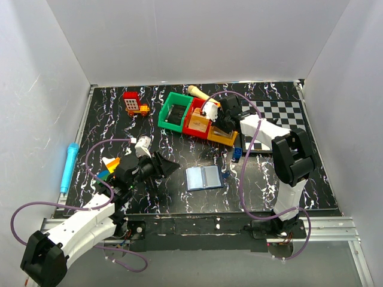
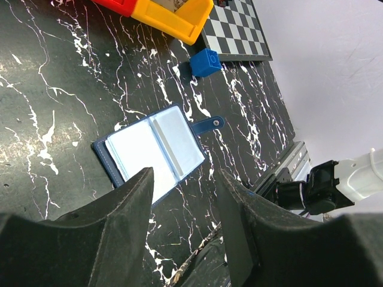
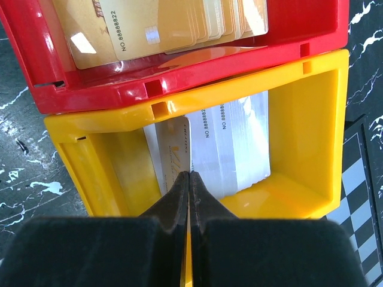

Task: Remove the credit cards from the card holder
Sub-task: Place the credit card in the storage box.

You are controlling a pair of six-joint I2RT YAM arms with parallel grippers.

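Evidently splayed open for access, the dark navy bifold card holder [image 2: 152, 152] lies flat on the black marbled table [image 1: 179, 143] beneath the left gripper [image 2: 185, 176], whose fingers are parted and empty, while the right gripper [image 3: 189, 174] is pressed shut over the yellow plastic bin [image 3: 317, 119] of silver cards [image 3: 239, 143], presumably the drop-off point.

Bare worktop [image 1: 179, 149] lies open left of and beyond the card holder [image 1: 204, 177]; the blue block [image 1: 237, 154], chessboard [image 1: 281, 110] and yellow bin [image 1: 221, 139] stand far-right of it.
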